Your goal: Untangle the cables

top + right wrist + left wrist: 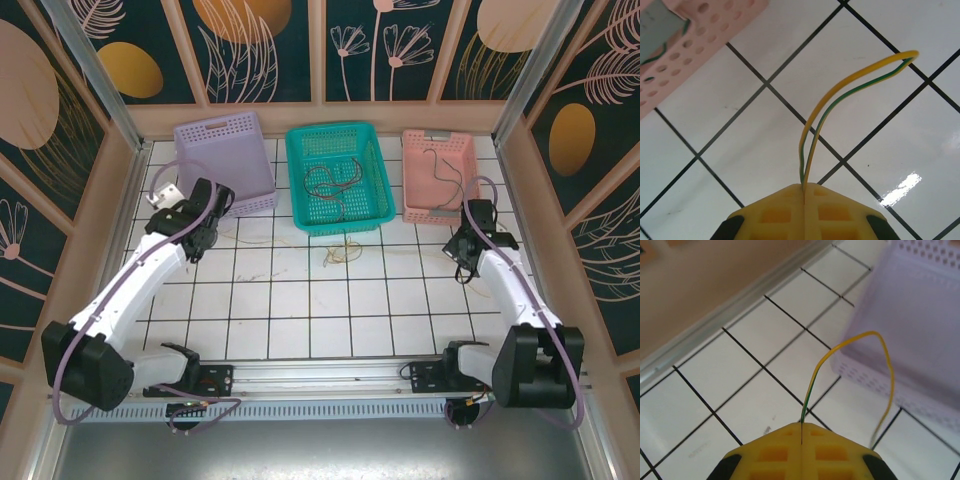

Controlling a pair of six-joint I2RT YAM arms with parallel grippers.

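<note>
A thin yellow-green cable [850, 341] rises from my left gripper [802, 428], whose yellow jaws are shut on it, and arcs over beside the lilac basket [920, 315]. My right gripper [804, 188] is shut on a doubled loop of yellow-green cable [855, 82] above the white tiles. From above, the left gripper [200, 240] hangs by the lilac basket's front corner and the right gripper [463, 268] in front of the pink basket. Between them a small pale tangle of cables [340, 252] lies on the tiles. Dark and red cables [335, 185] lie in the teal basket.
Three baskets stand in a row at the back: lilac [205, 135], teal [300, 190] and pink [455, 140], the pink one holding a dark cable [440, 170]. Wooden walls close in both sides. A metal rail [320, 375] runs along the near edge.
</note>
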